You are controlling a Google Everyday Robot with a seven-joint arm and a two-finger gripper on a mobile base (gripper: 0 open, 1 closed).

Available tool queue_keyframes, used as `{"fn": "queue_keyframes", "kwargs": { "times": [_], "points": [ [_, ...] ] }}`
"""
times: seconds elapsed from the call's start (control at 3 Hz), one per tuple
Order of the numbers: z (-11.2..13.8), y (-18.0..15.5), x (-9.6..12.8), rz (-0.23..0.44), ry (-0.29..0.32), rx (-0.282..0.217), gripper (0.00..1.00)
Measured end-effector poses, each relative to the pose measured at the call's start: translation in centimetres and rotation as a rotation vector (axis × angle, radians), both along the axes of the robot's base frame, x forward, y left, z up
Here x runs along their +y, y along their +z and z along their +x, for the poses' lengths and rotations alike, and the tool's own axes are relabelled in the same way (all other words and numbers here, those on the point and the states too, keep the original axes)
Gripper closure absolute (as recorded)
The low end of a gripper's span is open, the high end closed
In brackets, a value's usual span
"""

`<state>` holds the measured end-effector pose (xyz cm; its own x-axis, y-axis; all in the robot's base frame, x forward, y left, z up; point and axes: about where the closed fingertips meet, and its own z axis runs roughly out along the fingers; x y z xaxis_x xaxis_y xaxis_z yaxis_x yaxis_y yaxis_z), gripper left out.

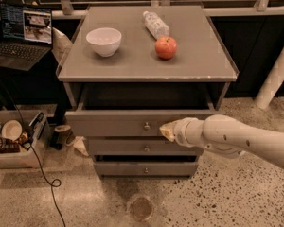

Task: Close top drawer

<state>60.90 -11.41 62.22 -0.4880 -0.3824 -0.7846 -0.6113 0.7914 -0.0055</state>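
Observation:
The top drawer of the grey cabinet stands pulled out, its dark inside open to view and its flat front carrying a small round metal knob. My gripper comes in from the right on a white arm. Its tip sits against the drawer front just right of the knob.
On the cabinet top stand a white bowl, a red apple and a lying plastic bottle. Two narrower drawers sit below. A laptop is at the left, a box of clutter and a cable on the floor.

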Motion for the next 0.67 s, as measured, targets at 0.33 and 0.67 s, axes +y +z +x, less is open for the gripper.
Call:
{"fn": "queue_keyframes", "kwargs": {
  "times": [0.33, 0.67],
  "points": [
    [2.5, 1.7, -0.4, -0.019, -0.008, -0.071, 1.00],
    [4.3, 2.8, -0.9, -0.033, -0.018, -0.114, 1.00]
  ]
}}
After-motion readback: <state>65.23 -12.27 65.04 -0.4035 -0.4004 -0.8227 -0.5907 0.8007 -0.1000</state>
